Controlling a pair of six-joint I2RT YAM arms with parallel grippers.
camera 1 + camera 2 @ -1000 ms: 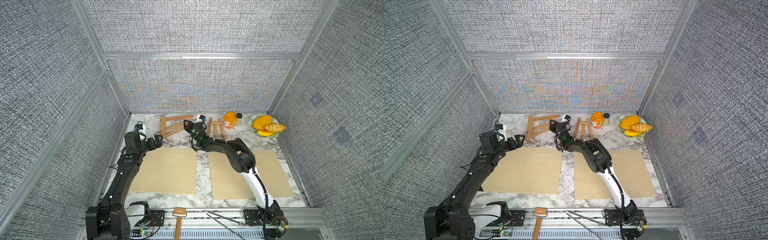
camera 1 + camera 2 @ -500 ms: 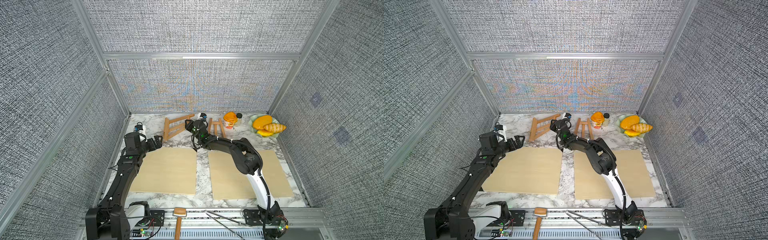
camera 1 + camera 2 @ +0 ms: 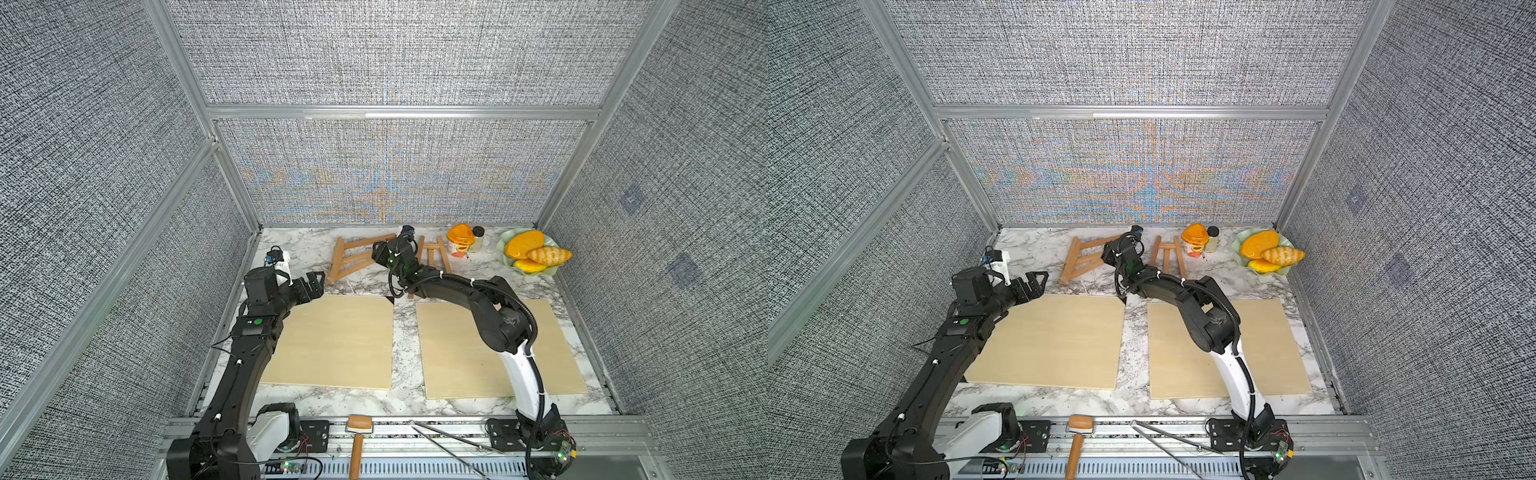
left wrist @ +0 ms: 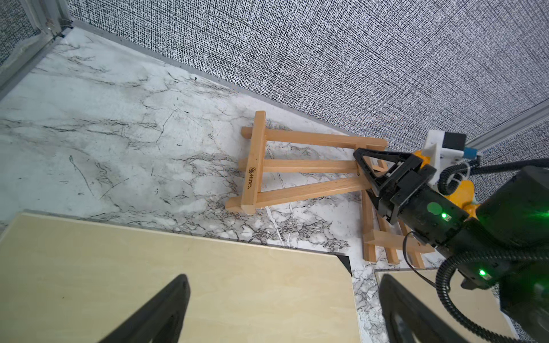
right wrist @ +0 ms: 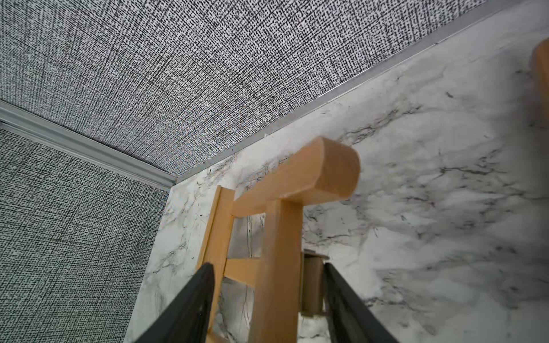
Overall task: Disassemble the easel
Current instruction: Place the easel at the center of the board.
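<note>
- Your right gripper [image 5: 267,265] had its jaws spread around the easel [image 3: 336,261], upper middle in both top views.
- Your left gripper [image 3: 313,282] hung wide open, holding nothing.
- I think you were letting go; next, back away gently.

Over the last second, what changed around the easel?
The right tool opened, letting go of the larger light wooden easel frame after swinging it slightly toward the robot's right. The left tool stayed open in place; the smaller wooden frame did not move.

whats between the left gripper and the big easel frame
Only bare marble tabletop and the far edge of the left board separate the left gripper from the easel frame, seen best in the left wrist view.
</note>
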